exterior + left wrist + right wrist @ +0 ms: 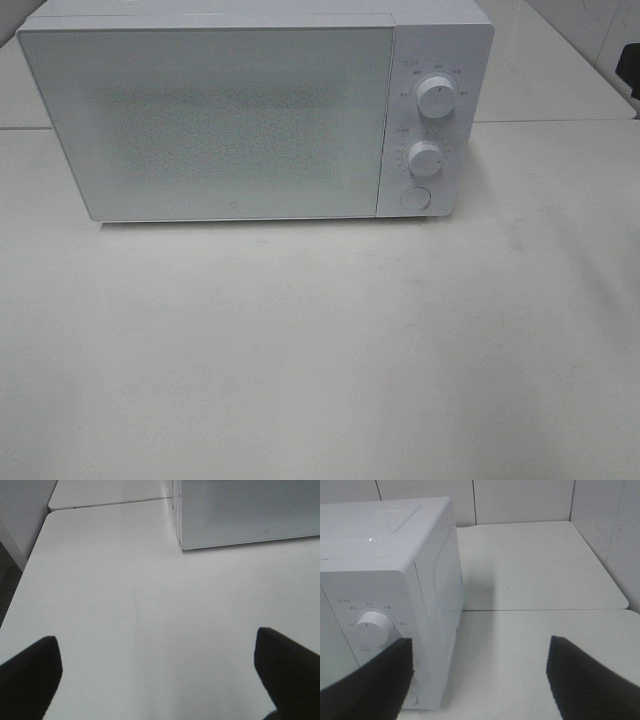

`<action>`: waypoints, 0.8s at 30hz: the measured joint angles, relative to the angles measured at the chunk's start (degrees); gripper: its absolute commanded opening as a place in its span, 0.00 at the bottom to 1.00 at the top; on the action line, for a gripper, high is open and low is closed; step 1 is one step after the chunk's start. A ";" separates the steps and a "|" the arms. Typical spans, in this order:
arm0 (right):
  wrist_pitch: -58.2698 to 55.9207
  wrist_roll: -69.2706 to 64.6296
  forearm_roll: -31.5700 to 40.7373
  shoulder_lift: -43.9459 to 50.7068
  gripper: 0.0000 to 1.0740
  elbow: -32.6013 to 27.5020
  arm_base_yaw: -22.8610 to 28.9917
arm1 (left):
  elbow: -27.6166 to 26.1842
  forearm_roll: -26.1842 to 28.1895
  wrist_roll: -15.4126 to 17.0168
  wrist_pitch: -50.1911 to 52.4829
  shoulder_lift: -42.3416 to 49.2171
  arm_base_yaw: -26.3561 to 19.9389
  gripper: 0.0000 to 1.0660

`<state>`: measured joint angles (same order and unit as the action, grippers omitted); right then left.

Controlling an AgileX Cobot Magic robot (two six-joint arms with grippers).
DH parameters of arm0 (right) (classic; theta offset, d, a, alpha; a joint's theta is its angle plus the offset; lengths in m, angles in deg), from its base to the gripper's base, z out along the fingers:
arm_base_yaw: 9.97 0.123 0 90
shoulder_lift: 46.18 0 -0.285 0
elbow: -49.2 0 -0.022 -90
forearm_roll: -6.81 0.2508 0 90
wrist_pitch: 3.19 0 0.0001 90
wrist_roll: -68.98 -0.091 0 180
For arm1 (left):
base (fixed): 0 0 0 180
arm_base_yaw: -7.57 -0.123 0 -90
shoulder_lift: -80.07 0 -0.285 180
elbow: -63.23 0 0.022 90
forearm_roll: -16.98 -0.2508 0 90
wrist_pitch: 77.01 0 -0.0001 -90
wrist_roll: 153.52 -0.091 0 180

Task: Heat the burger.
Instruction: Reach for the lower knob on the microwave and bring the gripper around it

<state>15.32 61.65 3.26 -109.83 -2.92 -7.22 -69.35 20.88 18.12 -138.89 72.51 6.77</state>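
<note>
A white microwave (258,112) stands on the white desk (320,350); its door (205,125) is closed and the speckled front does not let the inside be seen. On the panel to the right of the door sit an upper knob (436,98), a lower knob (426,158) and, under them, a round button (414,198). The burger shows in no view; whether it lies behind the door cannot be told.

The left gripper (157,667) hangs above the bare desk, near the front left corner of the microwave but apart from it; its two dark fingers (32,672) stand wide apart with nothing between them. The right gripper (480,677) is near the panel side of the microwave, at about the height of the upper knob; its fingers (592,680) are also spread and hold nothing.
</note>
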 measured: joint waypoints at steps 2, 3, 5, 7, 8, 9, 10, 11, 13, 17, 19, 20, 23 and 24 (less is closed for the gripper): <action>3.78 0.00 0.00 -1.89 0.69 -1.20 0.00 | 0.00 0.00 0.00 0.00 0.00 0.00 0.92; 6.02 0.00 0.00 -2.64 0.69 -1.72 0.00 | 0.00 0.00 0.00 0.00 0.00 0.00 0.92; 10.49 0.00 0.00 -4.58 0.69 -2.98 0.00 | 0.00 0.00 0.00 0.00 0.00 0.00 0.92; 16.27 0.46 0.23 -7.28 0.69 -4.58 0.00 | 0.00 0.00 0.00 0.00 0.00 0.00 0.92; 16.27 0.46 0.23 -7.28 0.69 -4.58 0.00 | 0.00 0.00 0.00 0.00 0.00 0.00 0.92; 18.16 1.26 0.74 -8.08 0.69 -5.10 0.00 | 0.00 0.00 0.00 0.00 0.00 0.00 0.92; 21.60 2.75 2.41 -9.45 0.69 -6.02 0.00 | 0.00 0.00 0.00 0.00 0.00 0.00 0.92; 21.60 2.75 2.41 -9.45 0.69 -6.02 0.00 | 0.00 0.00 0.00 0.00 0.00 0.00 0.92; 25.78 6.13 5.61 -11.52 0.69 -7.79 0.00 | 0.00 0.00 0.00 0.00 0.00 0.00 0.92; 29.68 8.48 8.88 -14.04 0.69 -9.63 0.80 | 0.00 0.00 0.00 0.00 0.00 0.00 0.92; 33.35 10.94 13.35 -16.84 0.69 -11.12 4.07 | 0.00 0.00 0.00 0.00 0.00 0.00 0.92; 33.35 10.94 13.35 -16.84 0.69 -11.12 4.07 | 0.00 0.00 0.00 0.00 0.00 0.00 0.92; 36.33 14.38 18.33 -20.05 0.69 -11.75 8.71 | 0.00 0.00 0.00 0.00 0.00 0.00 0.92; 38.73 16.96 22.29 -22.69 0.69 -11.80 12.15 | 0.00 0.00 0.00 0.00 0.00 0.00 0.92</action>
<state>54.05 78.61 25.54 -132.52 -14.72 4.93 -69.35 20.88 18.12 -138.89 72.51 6.77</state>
